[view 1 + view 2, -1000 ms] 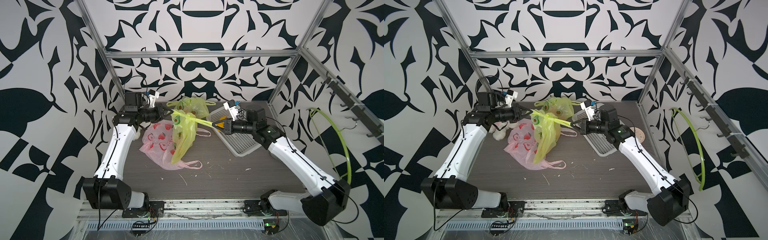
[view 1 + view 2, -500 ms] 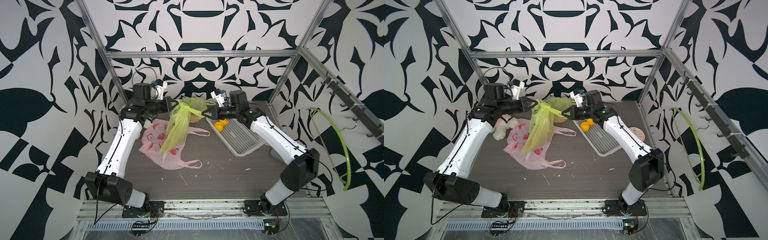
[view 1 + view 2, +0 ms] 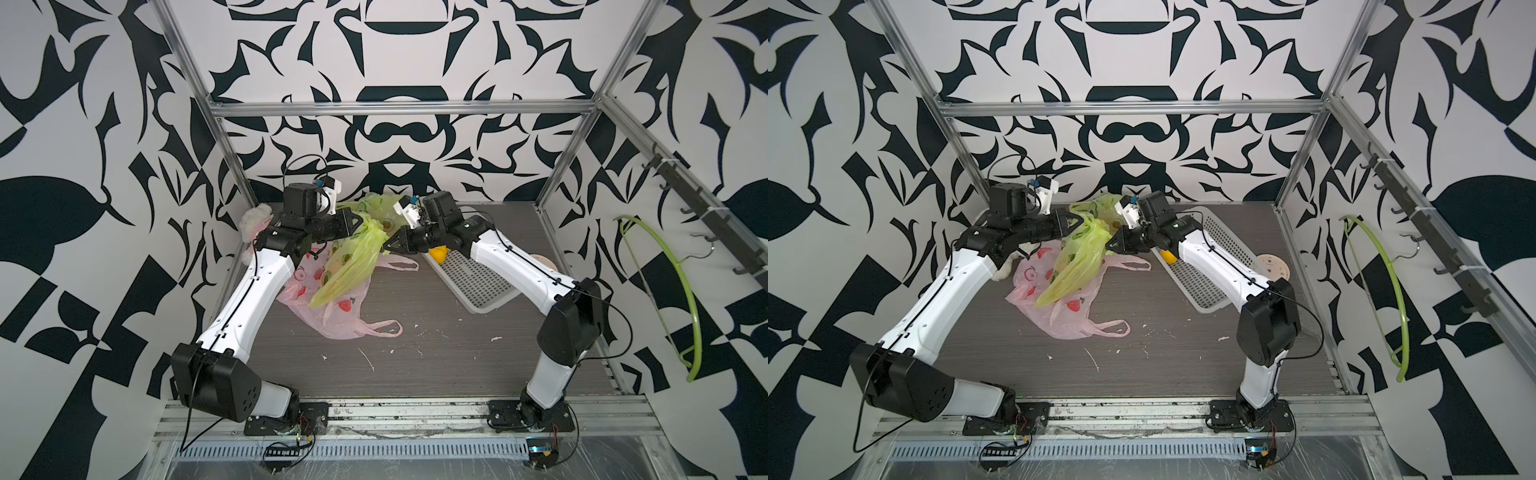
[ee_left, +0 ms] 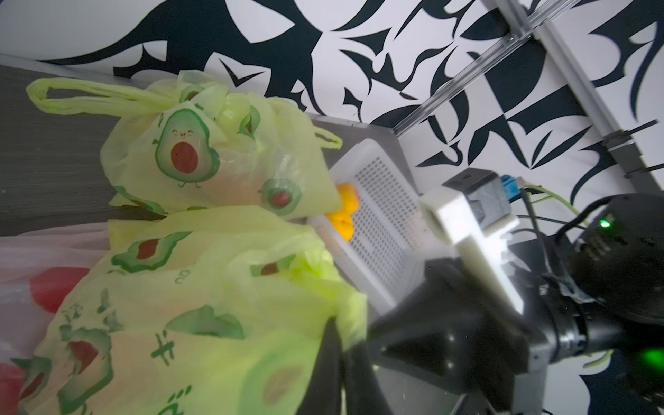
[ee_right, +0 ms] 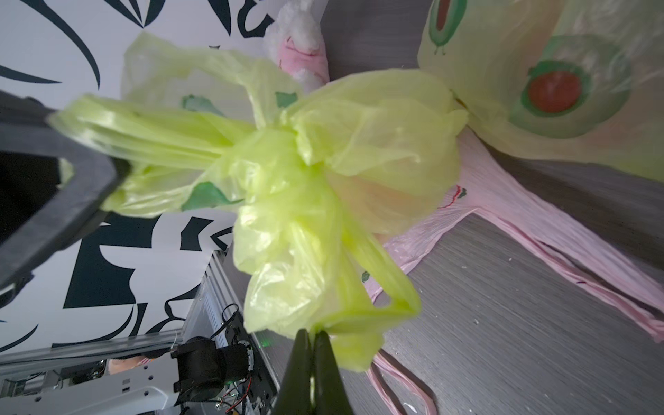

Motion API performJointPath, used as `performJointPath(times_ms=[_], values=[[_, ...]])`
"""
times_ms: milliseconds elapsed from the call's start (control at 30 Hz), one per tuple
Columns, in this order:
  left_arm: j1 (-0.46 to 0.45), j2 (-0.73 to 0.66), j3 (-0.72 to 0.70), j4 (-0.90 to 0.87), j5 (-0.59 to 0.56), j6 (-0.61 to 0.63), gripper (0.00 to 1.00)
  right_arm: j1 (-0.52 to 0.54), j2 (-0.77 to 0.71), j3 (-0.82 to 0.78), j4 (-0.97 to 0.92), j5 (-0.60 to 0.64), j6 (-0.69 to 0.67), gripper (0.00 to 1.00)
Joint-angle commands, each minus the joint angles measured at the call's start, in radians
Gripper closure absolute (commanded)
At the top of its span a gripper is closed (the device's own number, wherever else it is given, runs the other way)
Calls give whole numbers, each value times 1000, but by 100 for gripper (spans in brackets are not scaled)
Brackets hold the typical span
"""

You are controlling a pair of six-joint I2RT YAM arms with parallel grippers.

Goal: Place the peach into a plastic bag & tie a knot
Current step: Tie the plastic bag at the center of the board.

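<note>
both end effectors are closed on the bag [image 3: 353, 262]. the left end effector [image 3: 360, 220] pinches one handle loop and the right end effector [image 3: 385, 246] pinches the other, nothing else in either. the right wrist view shows the right fingers [image 5: 305, 363] fully together on a thin fold of film.

the bag hangs between them over the surface [image 3: 415, 353], toward the far edge and left of centre. its lower end is over the pink bag [image 3: 332, 320]; can't tell if it touches. the handles are already crossed into a knot [image 5: 266, 151] that looks loose. a warm tint shows through the film below the knot, probably the peach, not confirmed.

handling:
- thin, soft, slippery film with no stiffness; it bunches and can tear if yanked
- load looks light, one soft fruit, bruises easily
- hold the handle loops close to the knot, not the body film
- pull apart evenly to cinch

clutter: second bag [image 3: 380, 205] at the far edge, just behind the held one. tray [image 3: 473, 278] toward the right edge with orange fruit [image 3: 438, 252] in its far end.

writing: no brand or readable words. cartoon avocado print on both green bags, strawberry print on the pink one.
</note>
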Motion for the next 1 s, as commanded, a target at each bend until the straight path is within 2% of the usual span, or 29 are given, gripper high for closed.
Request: performJointPath(times_ms=[0, 100, 133, 200, 267, 367, 500, 667, 867, 967], values=[[19, -41, -1, 134, 64, -102, 100, 4, -56, 35, -24, 41, -37, 100], [19, -54, 17, 159, 61, -148, 100, -15, -63, 64, -56, 45, -54, 100], [20, -56, 22, 158, 56, -157, 100, -20, -69, 67, -62, 45, -57, 95], [20, -64, 28, 150, 33, -170, 100, -30, -95, 67, -67, 56, -67, 78], [20, -73, 16, 139, -3, -173, 100, -30, -127, 71, -91, 101, -90, 66], [20, -83, -25, 139, -33, -187, 100, -30, -186, 56, -119, 171, -120, 61], [20, -92, -74, 178, -42, -225, 100, 1, -274, 26, -133, 262, -165, 56], [18, -86, -85, 210, -60, -270, 100, 137, -276, 77, -173, 349, -218, 55], [-25, -80, -93, 231, -82, -306, 100, 232, -163, 77, -45, 231, -135, 56], [-44, -80, -110, 231, -86, -325, 100, 251, -75, 82, 26, 221, -93, 60]])
